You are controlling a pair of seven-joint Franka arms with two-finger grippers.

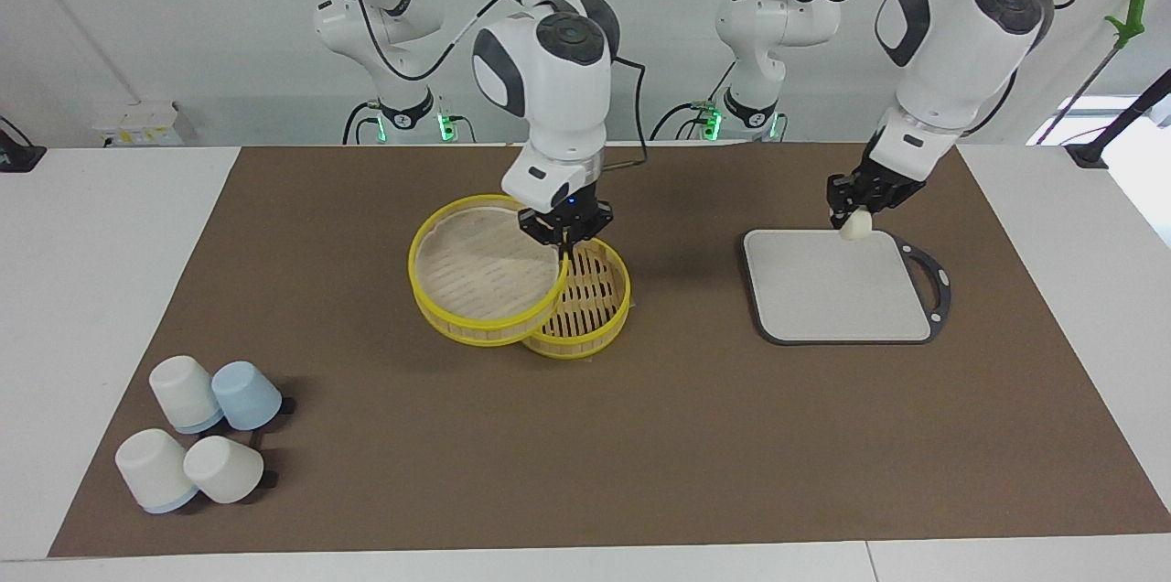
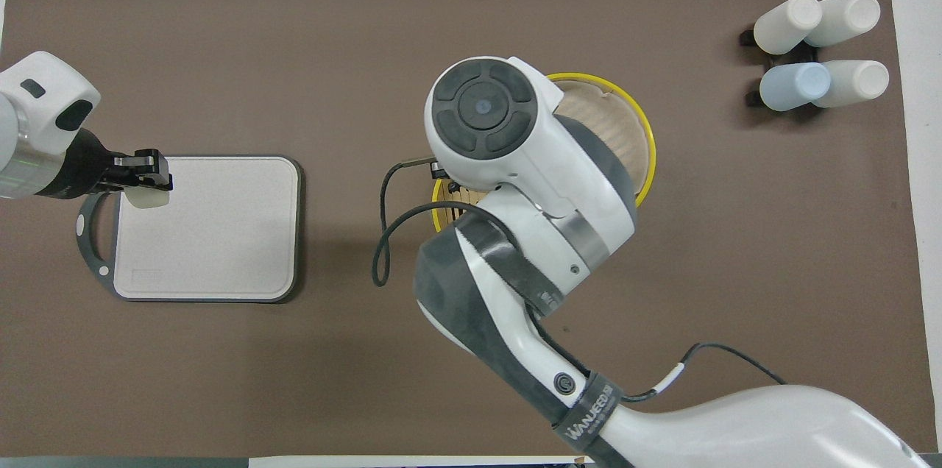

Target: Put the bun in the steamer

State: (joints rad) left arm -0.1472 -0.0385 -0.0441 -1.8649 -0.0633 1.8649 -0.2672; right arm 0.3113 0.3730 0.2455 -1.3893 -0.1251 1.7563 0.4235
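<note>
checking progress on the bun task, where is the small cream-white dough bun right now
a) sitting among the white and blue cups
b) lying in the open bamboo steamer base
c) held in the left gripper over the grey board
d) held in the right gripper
c: the small cream-white dough bun sits between the fingers of the left gripper, over the corner of the grey rectangular board nearest the robots.

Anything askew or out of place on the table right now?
The steamer lid is tilted, pinched at its rim by the right gripper and held in the air above the open steamer base. The four cups lie tipped over. The left gripper holds the bun over the board.
</note>
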